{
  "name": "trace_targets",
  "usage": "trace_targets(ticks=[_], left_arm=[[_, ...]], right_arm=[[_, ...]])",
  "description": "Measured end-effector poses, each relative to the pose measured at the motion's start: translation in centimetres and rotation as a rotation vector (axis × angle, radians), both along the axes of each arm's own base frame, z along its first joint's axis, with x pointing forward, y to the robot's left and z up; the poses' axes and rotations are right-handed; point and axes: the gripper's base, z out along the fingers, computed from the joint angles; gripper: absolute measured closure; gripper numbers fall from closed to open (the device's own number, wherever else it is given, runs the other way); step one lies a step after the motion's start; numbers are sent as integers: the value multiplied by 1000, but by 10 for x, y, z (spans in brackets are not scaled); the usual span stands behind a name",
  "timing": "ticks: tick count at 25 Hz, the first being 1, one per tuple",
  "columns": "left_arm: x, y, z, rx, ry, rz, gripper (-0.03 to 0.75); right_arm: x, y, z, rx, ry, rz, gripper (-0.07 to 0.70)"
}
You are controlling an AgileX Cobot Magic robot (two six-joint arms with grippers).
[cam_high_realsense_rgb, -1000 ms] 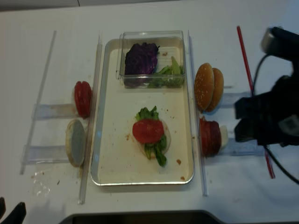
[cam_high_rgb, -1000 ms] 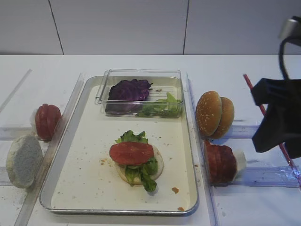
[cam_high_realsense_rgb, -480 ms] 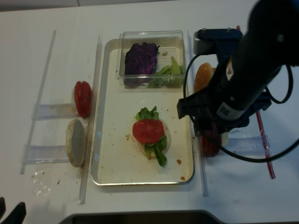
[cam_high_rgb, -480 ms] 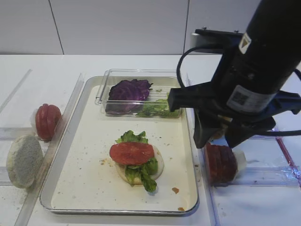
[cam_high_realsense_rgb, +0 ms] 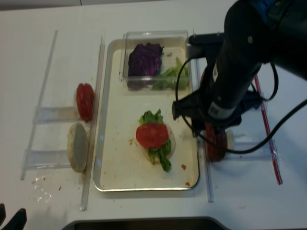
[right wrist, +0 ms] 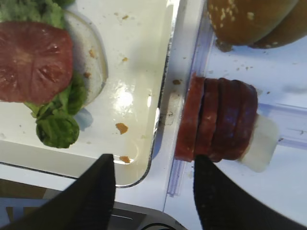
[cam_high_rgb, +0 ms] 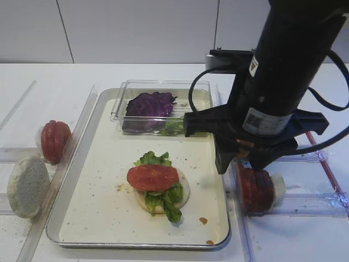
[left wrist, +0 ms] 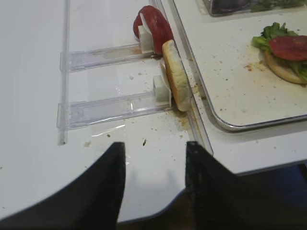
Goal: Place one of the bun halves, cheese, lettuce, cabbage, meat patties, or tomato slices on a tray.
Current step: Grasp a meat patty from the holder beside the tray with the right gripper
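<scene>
On the white table [cam_high_rgb: 163,73], the right gripper [right wrist: 153,187], its jaws apart and empty, hangs directly above the meat patties [right wrist: 218,120], which stand on edge just right of the tray [cam_high_rgb: 76,196]; the row's long axis runs front-back.
</scene>
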Motion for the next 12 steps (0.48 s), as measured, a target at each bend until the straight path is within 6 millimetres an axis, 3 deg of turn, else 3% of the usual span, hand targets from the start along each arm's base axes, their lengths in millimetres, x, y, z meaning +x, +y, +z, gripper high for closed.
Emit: trace_targets(ticks=[12], left_arm=[[0, 0, 0, 0, 0, 0, 430]], right_arm=[[9, 4, -19, -50, 31, 6, 228]])
